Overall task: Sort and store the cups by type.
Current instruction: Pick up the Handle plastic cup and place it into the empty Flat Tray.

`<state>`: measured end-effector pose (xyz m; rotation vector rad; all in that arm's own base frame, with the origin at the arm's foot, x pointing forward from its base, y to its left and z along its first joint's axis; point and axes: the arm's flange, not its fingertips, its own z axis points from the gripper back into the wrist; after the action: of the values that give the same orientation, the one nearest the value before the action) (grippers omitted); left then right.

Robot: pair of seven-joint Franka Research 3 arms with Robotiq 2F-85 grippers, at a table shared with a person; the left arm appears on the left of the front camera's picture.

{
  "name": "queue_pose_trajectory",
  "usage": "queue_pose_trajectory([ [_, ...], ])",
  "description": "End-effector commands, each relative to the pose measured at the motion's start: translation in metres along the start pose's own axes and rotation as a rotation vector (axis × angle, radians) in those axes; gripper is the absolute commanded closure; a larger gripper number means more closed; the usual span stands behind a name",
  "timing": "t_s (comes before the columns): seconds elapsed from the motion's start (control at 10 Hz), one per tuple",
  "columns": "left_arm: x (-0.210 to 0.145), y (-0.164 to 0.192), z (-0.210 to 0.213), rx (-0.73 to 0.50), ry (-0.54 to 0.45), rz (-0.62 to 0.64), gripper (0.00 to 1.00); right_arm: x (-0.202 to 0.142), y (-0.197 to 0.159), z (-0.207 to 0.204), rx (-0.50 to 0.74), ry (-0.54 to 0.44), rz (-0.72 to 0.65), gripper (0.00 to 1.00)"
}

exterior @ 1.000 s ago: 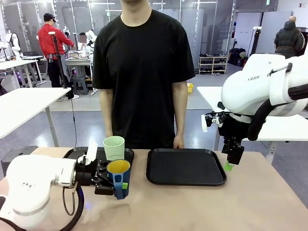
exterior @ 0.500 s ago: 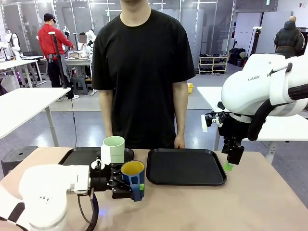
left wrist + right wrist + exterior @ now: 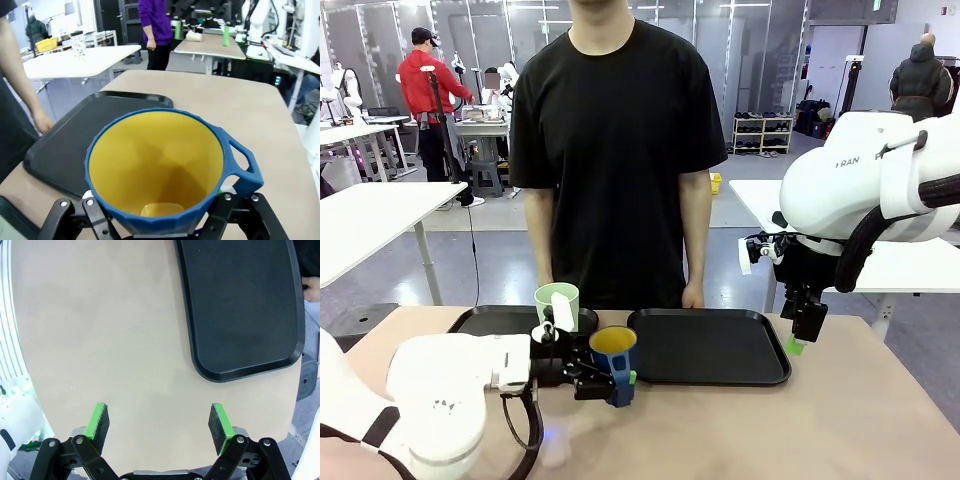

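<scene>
My left gripper (image 3: 618, 378) is shut on the dark blue mug (image 3: 614, 362), which has a yellow inside and hangs just above the table near the left edge of the right black tray (image 3: 708, 346). In the left wrist view the blue mug (image 3: 160, 170) sits upright between my fingers, handle to the right, with that black tray (image 3: 70, 145) behind it. The pale mint-green cup (image 3: 557, 304) stands upright on the left black tray (image 3: 485, 320). My right gripper (image 3: 800, 335) hangs open above the table, right of the right tray; its green pads (image 3: 221, 421) stand wide apart.
A person in a black shirt stands at the far side of the table, hands (image 3: 691, 297) down near the trays' far edges. The right tray (image 3: 240, 305) is bare. Open tabletop lies in front of the trays and on the right.
My left gripper has carried the blue mug to the right, from in front of the left tray to the right tray's left edge. The right arm and the green cup have stayed still.
</scene>
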<state>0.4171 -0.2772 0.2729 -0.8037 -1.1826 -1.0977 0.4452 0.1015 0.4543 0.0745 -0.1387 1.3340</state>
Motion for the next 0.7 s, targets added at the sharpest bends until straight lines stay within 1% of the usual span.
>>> queue_pose_trajectory([
  [0.0, 0.009, -0.023, -0.041, 0.215, -0.046, -0.014, 0.25, -0.001, 0.0, 0.001, -0.008, 0.001, 0.005, 0.0],
  [0.2, 0.015, -0.021, -0.059, 0.202, -0.04, -0.011, 0.25, -0.001, 0.0, 0.001, -0.008, 0.001, 0.005, 0.0],
  [0.4, 0.018, -0.02, -0.068, 0.2, -0.042, -0.036, 0.25, -0.001, 0.0, 0.001, -0.008, 0.001, 0.005, 0.0],
  [0.5, 0.009, 0.015, -0.004, 0.032, 0.002, 0.002, 0.25, -0.001, 0.0, 0.001, -0.008, 0.001, 0.005, 0.0],
  [0.6, 0.009, 0.015, -0.004, 0.032, 0.002, 0.002, 0.25, -0.001, 0.0, 0.001, -0.008, 0.001, 0.005, 0.0],
])
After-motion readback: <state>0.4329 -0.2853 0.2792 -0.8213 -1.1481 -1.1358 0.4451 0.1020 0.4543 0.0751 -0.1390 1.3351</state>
